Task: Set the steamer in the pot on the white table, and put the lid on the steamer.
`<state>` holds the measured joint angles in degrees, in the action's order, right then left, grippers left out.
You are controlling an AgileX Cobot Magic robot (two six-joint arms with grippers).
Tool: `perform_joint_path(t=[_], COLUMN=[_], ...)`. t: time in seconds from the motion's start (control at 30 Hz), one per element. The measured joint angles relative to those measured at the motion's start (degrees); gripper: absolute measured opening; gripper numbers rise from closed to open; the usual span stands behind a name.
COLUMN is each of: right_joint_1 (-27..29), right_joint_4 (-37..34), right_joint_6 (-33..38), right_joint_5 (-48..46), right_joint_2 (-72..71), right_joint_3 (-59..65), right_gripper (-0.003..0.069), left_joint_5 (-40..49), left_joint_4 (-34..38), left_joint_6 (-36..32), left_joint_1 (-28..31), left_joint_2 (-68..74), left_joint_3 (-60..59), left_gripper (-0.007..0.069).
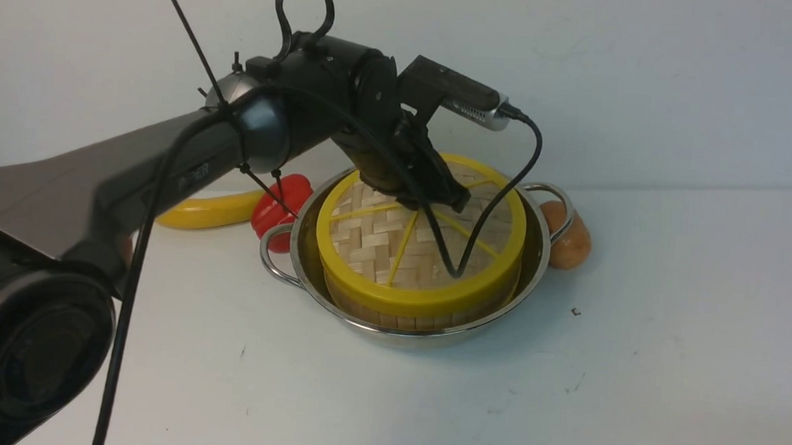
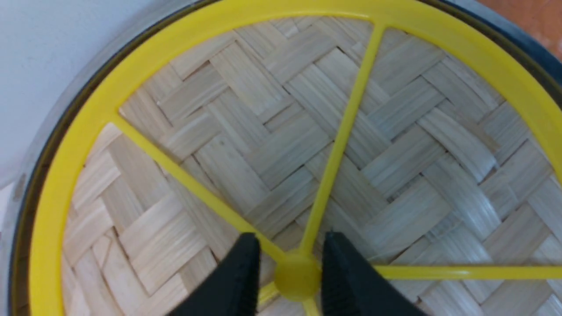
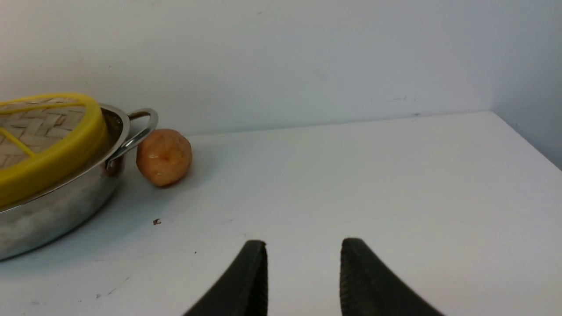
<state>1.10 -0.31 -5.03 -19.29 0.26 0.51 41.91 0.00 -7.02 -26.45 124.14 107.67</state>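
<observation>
Only one marking showed: faint embossed letters on the left arm's [image 1: 165, 167] dark link in the front view, approx. "PiPER", partly blurred, so the reading was uncertain. No other text, nos. or labels were legible in either wrist view.

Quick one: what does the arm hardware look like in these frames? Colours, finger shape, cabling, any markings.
The left arm is dark grey to black with rounded joint housings and faint lettering on the link. Black cables run along it, held by zip ties, with one looping above the wrist. A black and silver camera sits on the wrist. Both the left gripper and right gripper have black tapered fingers; the right's inner faces look ribbed.
</observation>
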Motion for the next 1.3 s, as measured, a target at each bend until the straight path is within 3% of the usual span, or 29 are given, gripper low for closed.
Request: perform_joint_path(t=[0.07, 0.2, 0.3, 0.4, 0.73, 1.07, 1.3], right_joint_1=[0.0, 0.0, 0.0, 0.0, 0.0, 0.0, 0.0], right_joint_4=[0.0, 0.0, 0.0, 0.0, 0.0, 0.0, 0.0], right_joint_6=[0.0, 0.0, 0.0, 0.0, 0.0, 0.0, 0.0], right_joint_5=[0.0, 0.0, 0.0, 0.0, 0.0, 0.0, 0.0], right_joint_2=[0.0, 0.0, 0.0, 0.0, 0.0, 0.0, 0.0], right_joint_3=[0.0, 0.0, 0.0, 0.0, 0.0, 0.0, 0.0], right_gripper=[0.0248, 0.0248, 0.0248, 0.0248, 0.0248, 0.0248, 0.0248], left_joint_5=[-0.4, -1.0, -1.0, -1.2, -1.0, -1.8, -2.5], left_joint_4=[0.0, 0.0, -0.3, -0.9, -1.1, 3.4, 4.0], left_joint_6=[0.0, 0.0, 0.2, 0.2, -0.2, -6.9, -7.9], left_joint_1=[0.0, 0.0, 0.0, 0.0, 0.0, 0.0, 0.0], left_joint_2=[0.0, -0.7, -1.7, -3.0, -3.8, -1.6, 0.0], left_joint_3=[0.0, 0.0, 0.0, 0.0, 0.0, 0.0, 0.0], left_gripper=[0.0372, 0.0551, 0.0627, 0.0647, 0.0491, 0.0263, 0.0209])
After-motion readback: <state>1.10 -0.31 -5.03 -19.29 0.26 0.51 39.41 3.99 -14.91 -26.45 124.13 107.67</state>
